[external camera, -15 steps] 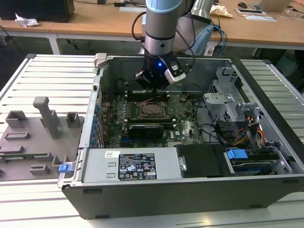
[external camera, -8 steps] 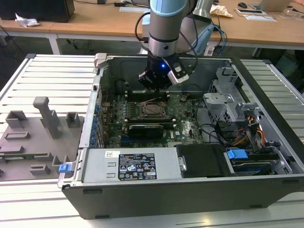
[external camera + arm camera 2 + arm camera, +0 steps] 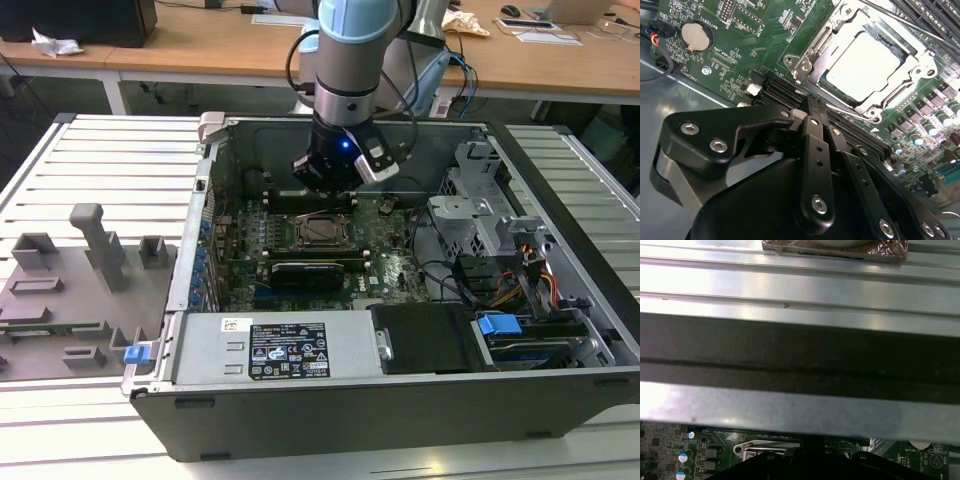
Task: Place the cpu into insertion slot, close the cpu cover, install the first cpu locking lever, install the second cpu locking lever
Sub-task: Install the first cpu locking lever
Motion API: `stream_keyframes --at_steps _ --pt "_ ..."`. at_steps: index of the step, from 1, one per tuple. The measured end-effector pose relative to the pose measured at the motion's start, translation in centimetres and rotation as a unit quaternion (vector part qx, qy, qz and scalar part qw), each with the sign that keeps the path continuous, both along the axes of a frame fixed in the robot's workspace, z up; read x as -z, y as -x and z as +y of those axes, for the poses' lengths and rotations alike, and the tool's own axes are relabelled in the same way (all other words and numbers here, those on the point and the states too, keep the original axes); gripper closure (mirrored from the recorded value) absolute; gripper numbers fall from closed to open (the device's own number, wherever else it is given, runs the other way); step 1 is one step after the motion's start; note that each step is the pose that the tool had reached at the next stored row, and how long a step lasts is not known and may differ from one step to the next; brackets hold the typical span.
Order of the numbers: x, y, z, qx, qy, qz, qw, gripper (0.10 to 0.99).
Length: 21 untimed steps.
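The cpu [image 3: 862, 62] lies flat in the socket on the green motherboard [image 3: 765, 35], its pale metal top showing through the square opening of the cpu cover [image 3: 812, 47], which lies down over it. A thin locking lever [image 3: 900, 25] runs along the socket's far side. My gripper [image 3: 810, 102] is shut with nothing in it, its black fingers [image 3: 815, 140] pressed together and their tips just off the socket's near edge, over the memory slots [image 3: 785, 92]. In the exterior view the gripper [image 3: 328, 185] hangs inside the open computer case [image 3: 400, 400], just behind the cpu [image 3: 322, 229].
A coin battery [image 3: 696, 35] sits on the board away from the socket. The case holds a metal drive cage [image 3: 480, 190], bundled cables [image 3: 530, 280] and a blue latch [image 3: 500, 325] at the exterior view's right. A grey fixture plate [image 3: 70, 290] lies outside at the left.
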State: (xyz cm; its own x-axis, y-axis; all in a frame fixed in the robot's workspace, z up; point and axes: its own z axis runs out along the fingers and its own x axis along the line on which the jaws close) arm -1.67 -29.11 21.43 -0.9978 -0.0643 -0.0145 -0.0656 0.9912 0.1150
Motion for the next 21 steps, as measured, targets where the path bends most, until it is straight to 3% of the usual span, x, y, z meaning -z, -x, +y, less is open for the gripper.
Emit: stream_keyframes --at_steps 10,16,21 --pt "0.84 -0.12 -0.01 0.0 -0.0004 0.0 1.0 0.98" --pt "0.85 -0.18 0.0 0.0 -0.0008 0.0 1.0 0.98" --pt "1.03 -0.18 -0.01 0.0 0.0027 0.0001 1.0 0.98"
